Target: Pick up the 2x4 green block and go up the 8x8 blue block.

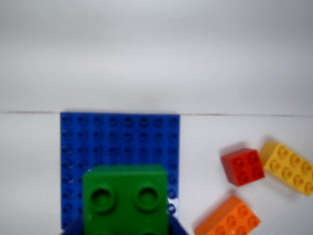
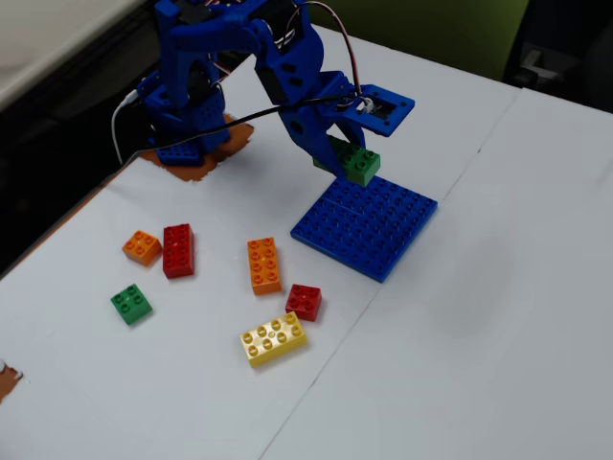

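Green block [image 2: 356, 160] held over baseplate [image 2: 369, 228].

Wrist cam close, looking down; fixed cam high, oblique; both w/ blue baseplate [image 1: 120, 142] [image 2: 369, 225].

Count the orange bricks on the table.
2. In the fixed view, a small orange brick touches the long red brick; a longer orange brick lies nearer the blue baseplate.

White table [image 2: 498, 316] made of joined panels, dark floor at left, yellow-green wall [image 2: 431, 24] behind, even light
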